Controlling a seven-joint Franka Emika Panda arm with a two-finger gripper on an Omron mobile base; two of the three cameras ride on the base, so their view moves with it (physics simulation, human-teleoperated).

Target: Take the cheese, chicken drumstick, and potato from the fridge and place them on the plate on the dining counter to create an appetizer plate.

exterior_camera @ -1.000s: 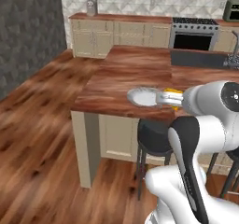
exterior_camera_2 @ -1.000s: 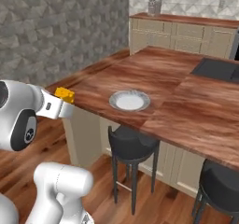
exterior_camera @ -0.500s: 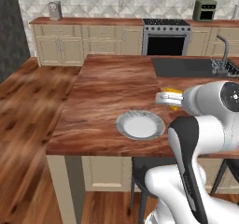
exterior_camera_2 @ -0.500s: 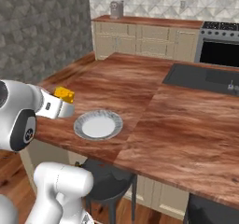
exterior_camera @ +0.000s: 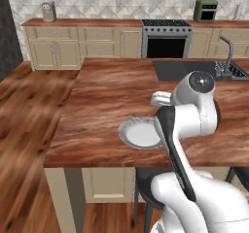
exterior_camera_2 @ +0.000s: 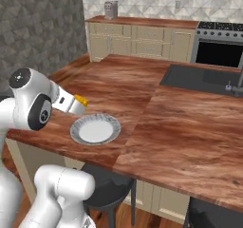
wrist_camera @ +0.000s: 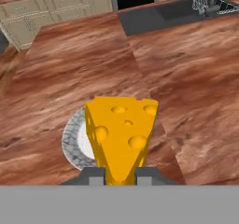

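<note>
My gripper (wrist_camera: 120, 174) is shut on the cheese (wrist_camera: 122, 134), a yellow-orange wedge with holes. It holds the wedge well above the counter, short of the plate (wrist_camera: 73, 143). In the right base view the cheese (exterior_camera_2: 81, 99) pokes out of the gripper (exterior_camera_2: 78, 103), left of and slightly above the plate (exterior_camera_2: 95, 128). The pale round plate (exterior_camera: 138, 132) lies near the front edge of the dining counter (exterior_camera: 107, 96), partly behind my arm. The fridge, chicken drumstick and potato are out of view.
A dark inset sink (exterior_camera: 180, 69) with a faucet (exterior_camera: 226, 57) sits at the island's far right. A stove (exterior_camera: 165, 40) and beige wall cabinets (exterior_camera: 73, 45) line the back wall. Dark stools (exterior_camera_2: 109, 191) stand under the counter's front edge.
The base has driven, so both base views have shifted and the island and plate now sit nearer. The cheese stays gripped, now near the plate.
</note>
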